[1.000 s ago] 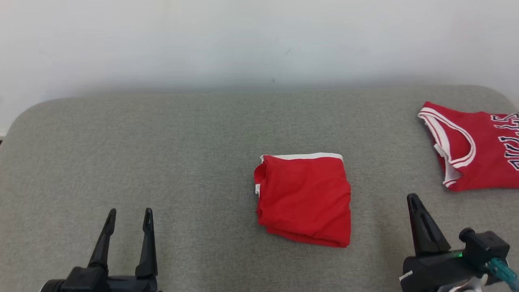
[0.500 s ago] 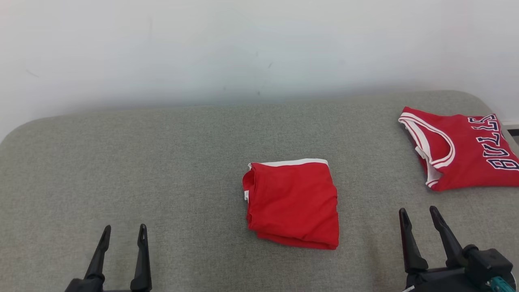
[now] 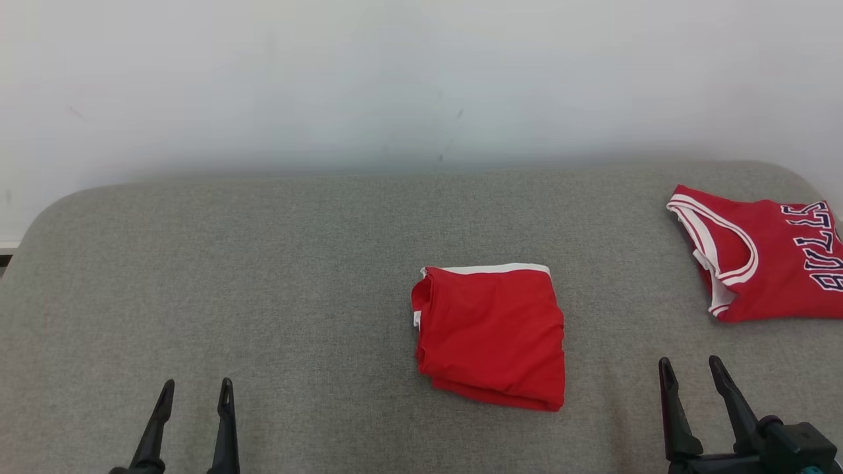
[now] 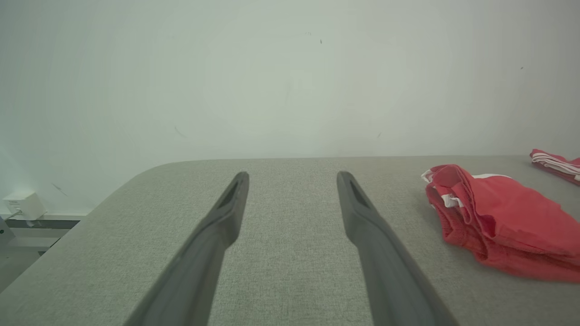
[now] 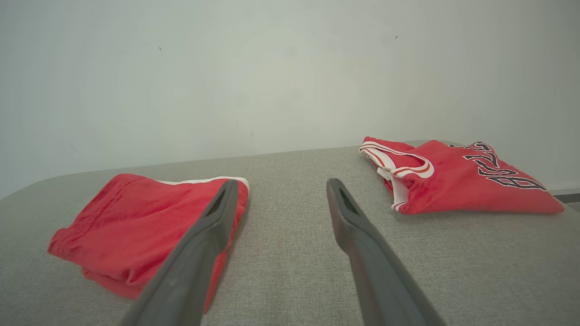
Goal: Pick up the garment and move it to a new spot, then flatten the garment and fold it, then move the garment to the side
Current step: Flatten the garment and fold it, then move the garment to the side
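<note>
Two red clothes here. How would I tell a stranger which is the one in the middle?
Find the big grey padded surface below the white wall. Near its middle lies a folded red garment, a compact square with a white band along its far edge. Unlike the red jersey at the right end, it bears no lettering.

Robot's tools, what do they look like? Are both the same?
Yes, they match. The left tool and the right tool each have two long, thin, dark grey fingers that narrow to a point, with a small slot near each tip.
</note>
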{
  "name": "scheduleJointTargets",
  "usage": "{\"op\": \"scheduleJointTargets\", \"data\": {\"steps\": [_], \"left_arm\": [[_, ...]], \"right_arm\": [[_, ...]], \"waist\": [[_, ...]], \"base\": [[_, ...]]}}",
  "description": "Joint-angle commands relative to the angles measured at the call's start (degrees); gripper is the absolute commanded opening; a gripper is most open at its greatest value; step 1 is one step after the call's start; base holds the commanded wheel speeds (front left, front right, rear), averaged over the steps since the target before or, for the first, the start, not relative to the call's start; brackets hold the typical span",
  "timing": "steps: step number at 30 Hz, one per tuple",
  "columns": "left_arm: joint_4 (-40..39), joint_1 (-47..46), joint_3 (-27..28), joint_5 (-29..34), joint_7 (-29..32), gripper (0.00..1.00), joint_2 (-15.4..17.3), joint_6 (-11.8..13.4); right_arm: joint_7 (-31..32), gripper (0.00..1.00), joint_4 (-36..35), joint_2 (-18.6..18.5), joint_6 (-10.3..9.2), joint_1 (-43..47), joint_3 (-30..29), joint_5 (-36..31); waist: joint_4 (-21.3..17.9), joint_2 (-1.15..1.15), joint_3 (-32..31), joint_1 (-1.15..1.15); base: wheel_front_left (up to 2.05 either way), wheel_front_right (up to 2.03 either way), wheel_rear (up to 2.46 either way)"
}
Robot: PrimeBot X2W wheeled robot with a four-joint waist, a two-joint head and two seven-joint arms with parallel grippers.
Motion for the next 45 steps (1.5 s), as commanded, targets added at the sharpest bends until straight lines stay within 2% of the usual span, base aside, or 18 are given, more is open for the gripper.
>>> {"op": "scheduleJointTargets", "data": {"steps": [1,20,28,36,41,45], "left_arm": [[0.0,0.9,-0.1,-0.1,-0.2,1.00,0.3,-0.4],[0.5,0.8,-0.9,-0.7,-0.2,1.00,0.3,-0.3],[0.7,-0.3,-1.9,-0.9,-0.2,1.00,-0.1,-0.3],[1.1,-1.0,-2.9,-1.2,-0.2,1.00,-0.4,-0.3],[0.9,-1.8,-3.7,-1.2,-0.2,1.00,-0.7,-0.3],[1.3,-3.2,-4.3,-1.6,-0.2,1.00,-0.9,-0.3]], "right_arm": [[-0.2,1.00,0.2,0.1,-0.16,0.5,0.1,-0.4],[-0.2,1.00,1.5,-0.6,-0.16,0.6,0.7,-0.5],[-0.2,1.00,2.8,-1.4,-0.16,-1.1,0.9,0.8],[3.8,1.00,7.4,-3.7,-0.16,-8.7,2.9,3.6],[10.1,1.00,14.9,-4.7,-0.16,-16.8,4.5,5.0],[12.7,1.00,20.0,-4.8,-0.16,-20.9,5.3,5.4]], "waist": [[0.2,0.00,-0.1,0.00],[0.7,0.00,-0.2,0.00],[2.5,0.00,0.1,0.00],[5.3,0.00,1.5,0.00],[7.6,0.00,3.2,0.00],[9.1,0.00,4.3,0.00]], "base": [[0.00,0.00,0.00],[0.00,0.00,0.00],[0.00,0.00,0.00],[0.00,0.00,0.00],[0.00,0.00,0.00],[0.00,0.00,0.00]]}}
